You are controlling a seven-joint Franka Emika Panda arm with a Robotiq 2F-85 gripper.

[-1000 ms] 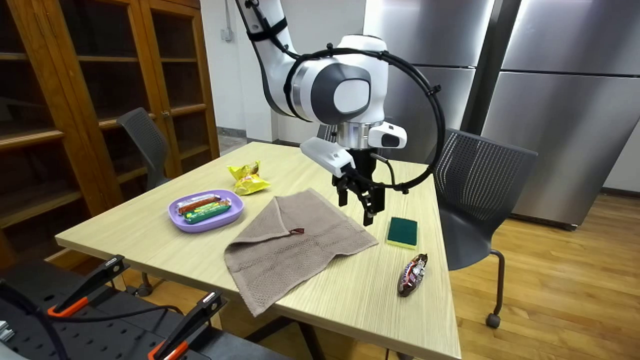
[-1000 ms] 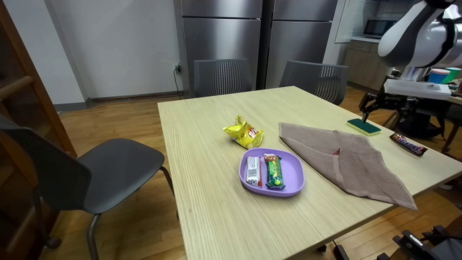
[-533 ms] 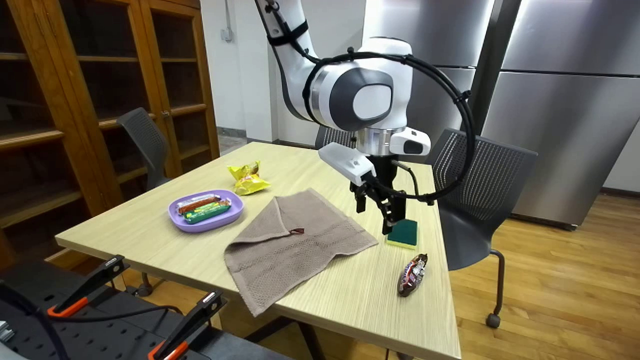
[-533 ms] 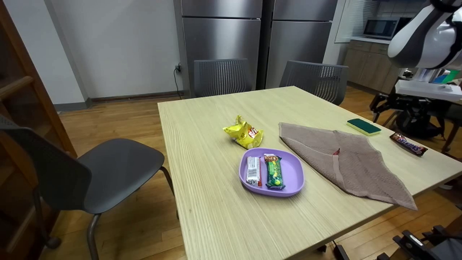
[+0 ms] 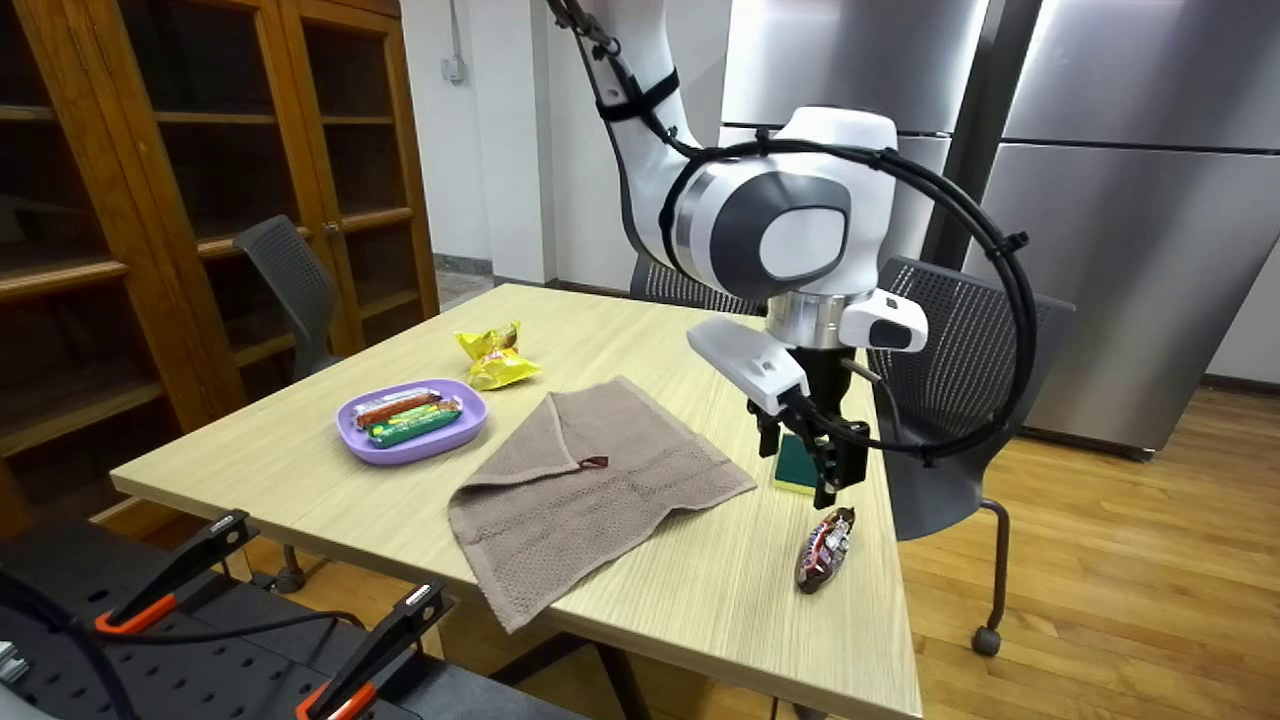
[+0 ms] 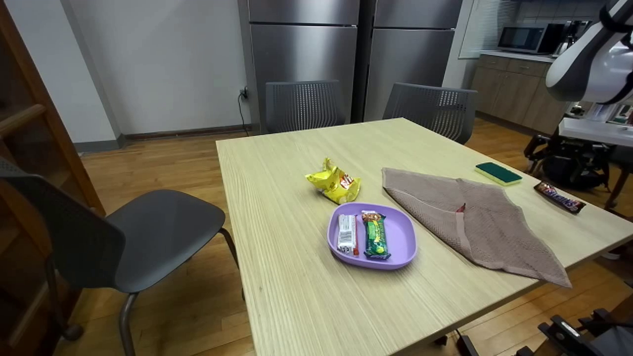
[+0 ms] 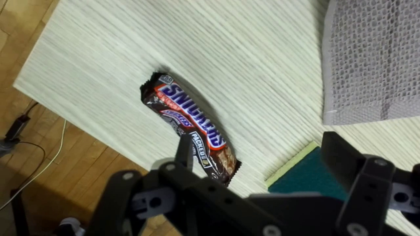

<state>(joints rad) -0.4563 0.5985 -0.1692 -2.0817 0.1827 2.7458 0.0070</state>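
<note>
My gripper (image 7: pixel 258 139) stands open above the table, with nothing held between its black fingers (image 7: pixel 339 154). In the wrist view a dark Snickers bar (image 7: pixel 193 114) lies below, its lower end partly behind one finger. Beyond the opposite finger sits a green sponge (image 7: pixel 298 177) with a yellow underside, partly covered by the gripper. In an exterior view the gripper (image 5: pixel 797 474) hangs over the sponge (image 5: pixel 795 465), and the Snickers bar (image 5: pixel 826 550) lies just nearer the camera. A brown-grey towel (image 5: pixel 610 500) is spread beside them; its corner shows in the wrist view.
A purple plate (image 6: pixel 404 237) carries two wrapped bars, one green (image 6: pixel 376 235) and one white-and-red (image 6: pixel 347 232). Behind it rests a yellow snack bag (image 6: pixel 336 182). Grey chairs (image 5: pixel 930 390) stand around the table (image 6: pixel 306 296). The Snickers bar lies near the table's edge.
In an exterior view the arm has moved right and down, from beside the towel to over the sponge, closer to the Snickers bar. The gripper stays open; the objects have not moved.
</note>
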